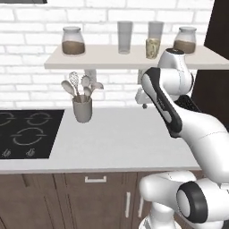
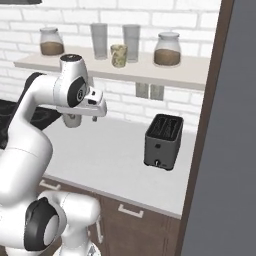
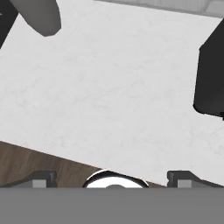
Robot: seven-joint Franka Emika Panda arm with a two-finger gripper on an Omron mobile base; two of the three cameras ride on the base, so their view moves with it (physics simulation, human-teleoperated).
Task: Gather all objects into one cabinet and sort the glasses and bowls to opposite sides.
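Observation:
A small cream patterned cup (image 1: 152, 48) (image 2: 119, 55) stands on the white wall shelf (image 1: 103, 60) (image 2: 190, 75), between two tall grey glasses. The dark brown cabinet (image 1: 220, 53) (image 2: 214, 100) rises at the right edge of both base views. No bowl is in view. My gripper (image 3: 113, 177) hangs open above the white counter (image 3: 113, 87) and points down at it. Its fingertips (image 3: 43, 177) stand wide apart with nothing between them. It is well below the shelf and touches nothing.
A dark toaster (image 2: 163, 141) (image 3: 212, 83) stands on the counter to my right. A grey utensil holder (image 1: 82, 108) (image 3: 39, 15) is to my left, beside a black cooktop (image 1: 27, 132). Two brown-filled lidded jars (image 1: 73, 41) (image 1: 185, 40) sit on the shelf.

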